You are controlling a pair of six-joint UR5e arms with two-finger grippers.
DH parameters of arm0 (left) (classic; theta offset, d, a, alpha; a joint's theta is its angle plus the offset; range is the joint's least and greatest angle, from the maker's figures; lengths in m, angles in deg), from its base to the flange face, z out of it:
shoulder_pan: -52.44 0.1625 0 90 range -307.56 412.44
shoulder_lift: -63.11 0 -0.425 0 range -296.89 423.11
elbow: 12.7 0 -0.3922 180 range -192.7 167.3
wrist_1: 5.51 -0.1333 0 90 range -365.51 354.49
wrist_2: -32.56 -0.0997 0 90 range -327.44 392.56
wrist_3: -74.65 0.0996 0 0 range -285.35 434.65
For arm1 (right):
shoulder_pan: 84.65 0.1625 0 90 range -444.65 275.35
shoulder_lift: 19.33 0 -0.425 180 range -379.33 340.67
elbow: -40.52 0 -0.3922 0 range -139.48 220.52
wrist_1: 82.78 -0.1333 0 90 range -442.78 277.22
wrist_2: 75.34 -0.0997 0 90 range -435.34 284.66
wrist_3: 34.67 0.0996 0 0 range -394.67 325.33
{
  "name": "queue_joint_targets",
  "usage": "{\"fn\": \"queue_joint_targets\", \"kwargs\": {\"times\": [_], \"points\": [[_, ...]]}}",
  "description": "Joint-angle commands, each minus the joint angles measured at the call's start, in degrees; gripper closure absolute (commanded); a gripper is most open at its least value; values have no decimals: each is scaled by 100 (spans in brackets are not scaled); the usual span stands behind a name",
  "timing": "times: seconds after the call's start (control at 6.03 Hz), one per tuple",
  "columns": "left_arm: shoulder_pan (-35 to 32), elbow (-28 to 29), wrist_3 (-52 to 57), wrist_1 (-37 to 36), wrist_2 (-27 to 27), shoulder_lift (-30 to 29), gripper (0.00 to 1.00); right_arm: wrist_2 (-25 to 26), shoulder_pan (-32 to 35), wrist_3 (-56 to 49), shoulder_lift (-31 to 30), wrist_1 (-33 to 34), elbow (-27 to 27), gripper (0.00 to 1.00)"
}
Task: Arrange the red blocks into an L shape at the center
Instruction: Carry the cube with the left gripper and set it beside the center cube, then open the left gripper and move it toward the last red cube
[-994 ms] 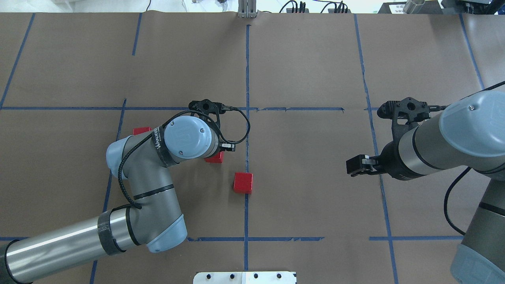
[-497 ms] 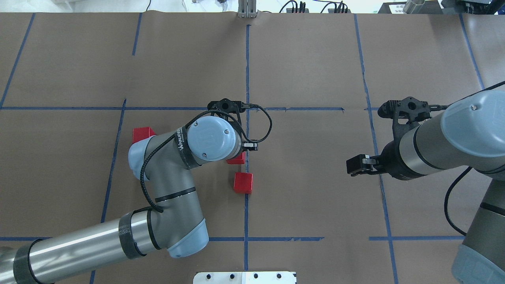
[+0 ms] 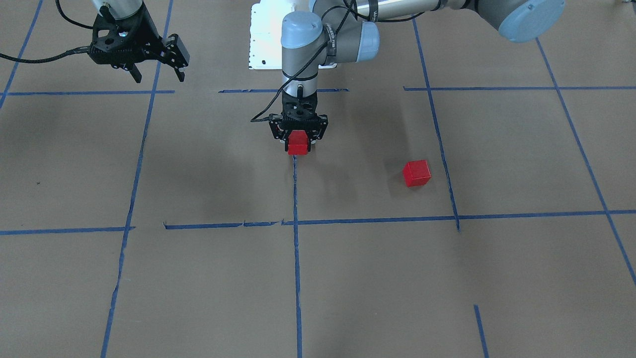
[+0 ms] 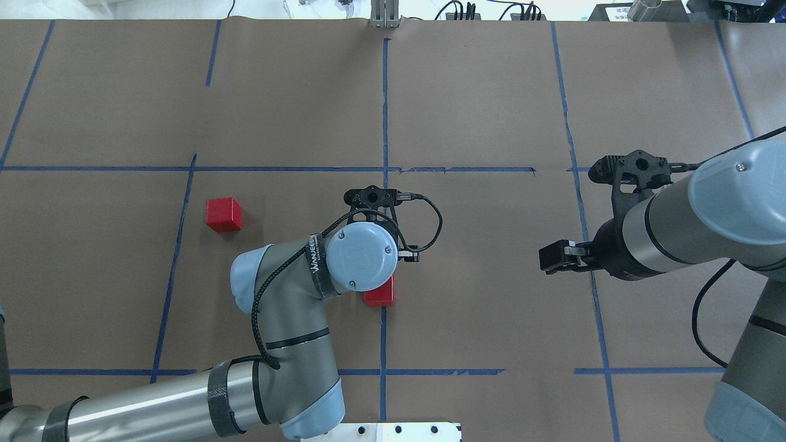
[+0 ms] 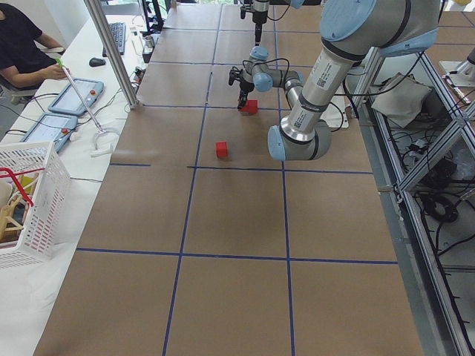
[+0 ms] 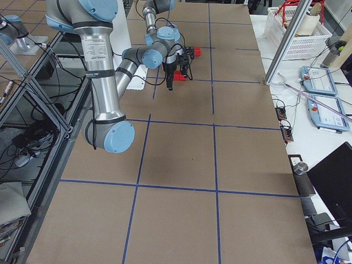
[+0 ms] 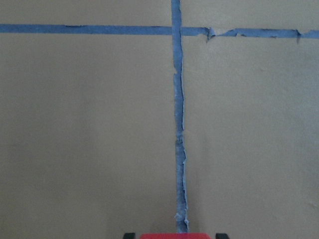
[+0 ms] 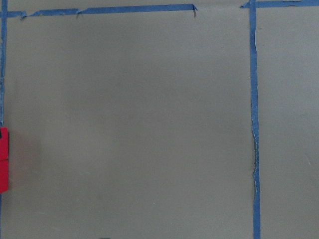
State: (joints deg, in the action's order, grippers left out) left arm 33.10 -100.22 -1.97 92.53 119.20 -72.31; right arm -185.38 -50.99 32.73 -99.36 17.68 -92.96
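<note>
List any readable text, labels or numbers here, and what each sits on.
"WANJEE": on the black strap around the left arm; any letters after that are unclear.
No marks on the red blocks; their faces are plain.
Text on the pendant screens in the exterior right view is too small to read.

Silver-grey arm tubes (image 4: 123, 399), pale blue joint caps (image 4: 361, 256), black two-finger hands (image 3: 159, 77), looping black cables (image 4: 440, 224)

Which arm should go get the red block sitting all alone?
Left, probably. The lone red block lies on the robot's left side, and the left gripper is much closer to it, though it must first set down its held block. The right gripper is open but far across.
</note>
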Motion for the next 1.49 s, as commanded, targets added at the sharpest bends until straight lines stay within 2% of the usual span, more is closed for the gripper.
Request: {"fn": "queue_joint_targets", "kwargs": {"times": [0.0,0.17,0.33,0.5,0.66,0.83,0.99,1.33], "points": [[35,33,-89,-4,-33,-20,98,0,0,19,5,0,6,0],[27,25,-89,-4,-41,-12,96,0,0,19,5,0,6,0],[35,33,-81,-4,-42,6,74,0,-9,19,5,0,15,0],[27,33,-72,-4,-42,15,17,0,-9,10,5,0,32,0],[27,33,-72,-4,-50,15,5,0,-9,10,5,0,41,0],[27,25,-80,4,-59,23,0,0,-9,1,5,0,41,0],[27,-106,-81,22,-68,6,0,0,-9,-8,-4,0,50,0],[-322,-799,-37,-4,-156,58,0,9,0,-8,-13,0,50,0]]}}
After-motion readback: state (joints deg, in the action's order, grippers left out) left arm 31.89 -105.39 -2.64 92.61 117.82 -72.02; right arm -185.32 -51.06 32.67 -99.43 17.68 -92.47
